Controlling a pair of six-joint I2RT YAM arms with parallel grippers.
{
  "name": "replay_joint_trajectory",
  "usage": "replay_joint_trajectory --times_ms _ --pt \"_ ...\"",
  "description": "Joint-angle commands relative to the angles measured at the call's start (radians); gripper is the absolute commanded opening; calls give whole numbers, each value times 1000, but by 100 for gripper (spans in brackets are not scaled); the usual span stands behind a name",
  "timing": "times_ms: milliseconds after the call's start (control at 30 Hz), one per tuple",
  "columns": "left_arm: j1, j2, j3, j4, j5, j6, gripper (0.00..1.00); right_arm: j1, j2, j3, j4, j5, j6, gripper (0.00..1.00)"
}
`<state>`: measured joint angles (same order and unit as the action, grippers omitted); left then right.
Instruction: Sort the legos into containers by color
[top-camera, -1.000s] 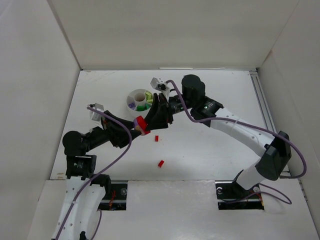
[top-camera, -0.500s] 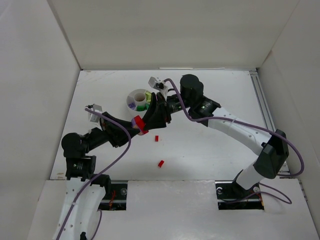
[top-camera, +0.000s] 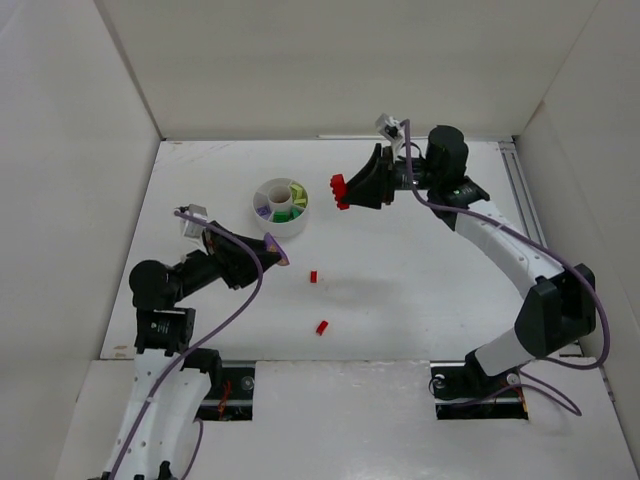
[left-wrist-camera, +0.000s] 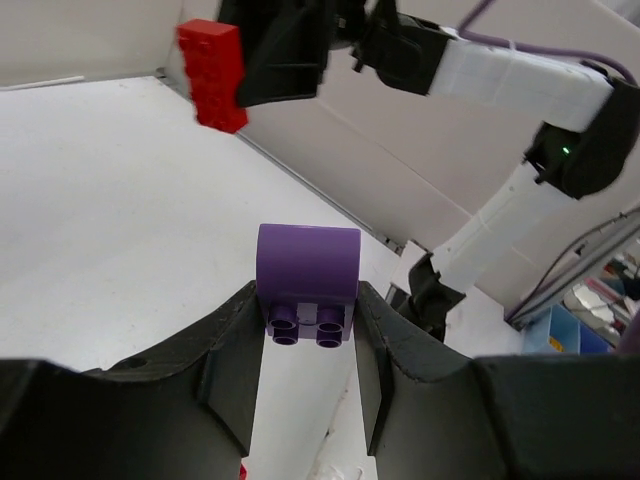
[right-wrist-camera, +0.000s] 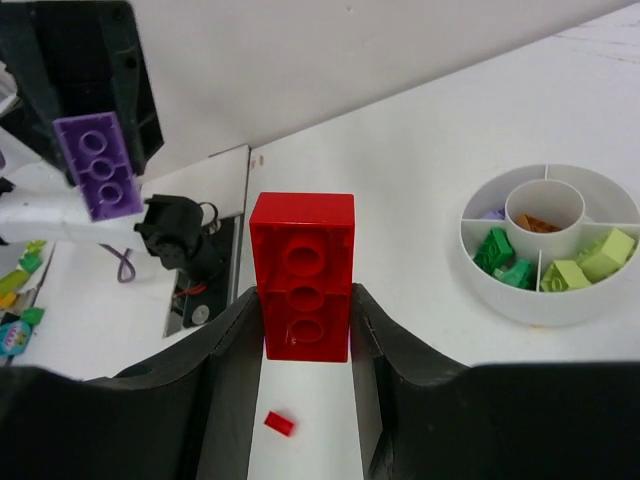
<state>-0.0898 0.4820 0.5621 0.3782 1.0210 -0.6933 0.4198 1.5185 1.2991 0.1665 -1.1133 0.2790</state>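
The round white tub (top-camera: 262, 222) stands on the table (top-camera: 420, 290), a little left of the middle of the top view. In its compartments lie green legos (right-wrist-camera: 497, 250), pale yellow ones (right-wrist-camera: 590, 260) and a lavender lego (top-camera: 263, 211). The central cylinder holds an orange-brown piece (right-wrist-camera: 537, 222). Two small red legos lie on the table below the tub, one (top-camera: 313, 276) near the middle of the frame and the other (top-camera: 322, 326) lower. Just right of the tub, the right gripper (top-camera: 345, 190) is clamped on a big red brick (right-wrist-camera: 303, 275), lifted off the table. At the lower left of the tub, the left gripper (top-camera: 272, 256) has its fingers pressed on a purple brick (left-wrist-camera: 308, 270).
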Motion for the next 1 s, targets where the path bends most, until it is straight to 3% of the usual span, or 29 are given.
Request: replay_joint_trajectory --times_ms 0,133,233,333,400,467,500,633,767,967 --pt "-2 64 -4 35 -82 -12 0 -32 -66 -24 62 -71 -53 4" --pt "-2 203 7 74 -124 -3 0 -41 -28 -24 62 -117 -63 4" --pt "-13 289 18 151 -81 9 0 -29 17 -3 62 -149 -63 4" --pt "-27 340 61 131 -177 32 0 -29 38 8 62 -138 -63 4" --pt "-27 368 90 82 -316 66 0 -29 48 8 62 -117 -63 4" --pt "-45 424 160 -65 -492 130 0 -52 66 8 62 -117 -63 5" --pt "-65 449 186 -111 -659 152 0 -52 66 8 62 -117 -63 5" --pt "-74 590 294 -266 -962 152 0 -91 66 -15 62 -53 -63 6" --pt "-83 727 373 -275 -1015 152 0 -131 66 -35 7 19 -83 6" --pt "-93 869 437 -325 -1101 152 0 -156 57 69 -321 276 -285 7"
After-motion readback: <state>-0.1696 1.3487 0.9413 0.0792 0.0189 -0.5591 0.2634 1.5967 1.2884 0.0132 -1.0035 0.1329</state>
